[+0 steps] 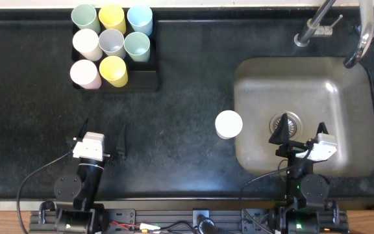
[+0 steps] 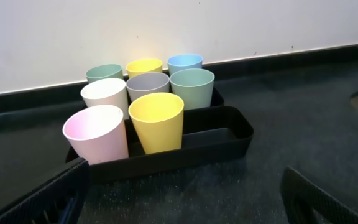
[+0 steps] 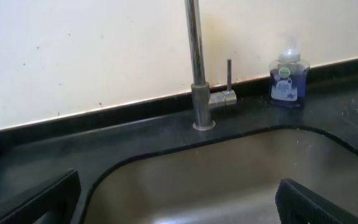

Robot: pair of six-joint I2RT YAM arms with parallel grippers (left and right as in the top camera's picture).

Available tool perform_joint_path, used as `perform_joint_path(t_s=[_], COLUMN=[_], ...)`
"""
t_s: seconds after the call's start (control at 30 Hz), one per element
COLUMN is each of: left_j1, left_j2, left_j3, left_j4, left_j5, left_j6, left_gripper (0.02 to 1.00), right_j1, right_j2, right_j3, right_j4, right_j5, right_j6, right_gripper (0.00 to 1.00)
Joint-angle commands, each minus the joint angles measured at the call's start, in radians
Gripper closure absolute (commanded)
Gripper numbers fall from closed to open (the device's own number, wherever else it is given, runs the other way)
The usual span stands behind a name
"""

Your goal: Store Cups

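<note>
The left gripper (image 1: 102,135) and right gripper (image 1: 299,132) are held open, empty. Next, the white cup (image 1: 228,124) should be grabbed for the tray (image 1: 145,78).

The left arm (image 1: 83,185) and the right arm (image 1: 304,188) are both showing matte black housings with rounded joints — each is wearing a white block (image 1: 89,147) at the wrist. Black, wedge-shaped fingers (image 2: 42,200) are tapering to points. Thin black cables (image 1: 28,188) are looping from the bases, and a green light (image 1: 299,226) is glowing on the right one.
</note>
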Motion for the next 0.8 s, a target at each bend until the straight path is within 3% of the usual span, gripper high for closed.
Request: perform_joint_path(t_s=[0.03,0.17,0.3,0.43,0.63,0.8], left_j1=[-0.002,-0.002,-0.002,-0.002,-0.002,-0.002], left_j2=[-0.008,-0.008,-0.008,-0.008,-0.008,-0.008], left_j3=[-0.01,-0.01,-0.01,-0.01,-0.01,-0.01], left_j4=[0.008,0.008,0.008,0.008,0.008,0.008], left_j5=[0.011,0.011,0.011,0.011,0.011,0.011], left_j6=[-0.006,-0.006,-0.006,-0.006,-0.006,-0.006], left_gripper=[0.02,0.02,0.02,0.02,0.02,0.02], right_j1=[-0.005,-0.005,-0.005,-0.004,0.0,0.001], right_j2=[-0.008,-0.008,-0.008,-0.008,-0.005,0.12], right_j3=[-0.005,-0.005,-0.005,-0.005,0.04,0.375], right_j4=[0.008,0.008,0.001,-0.002,0.015,-0.336], right_j5=[-0.004,-0.077,-0.084,-0.143,-0.107,-0.077], right_j6=[-0.003,0.068,0.068,0.069,-0.002,-0.026], right_gripper=[0.007,0.005,0.005,0.005,0.003,0.005])
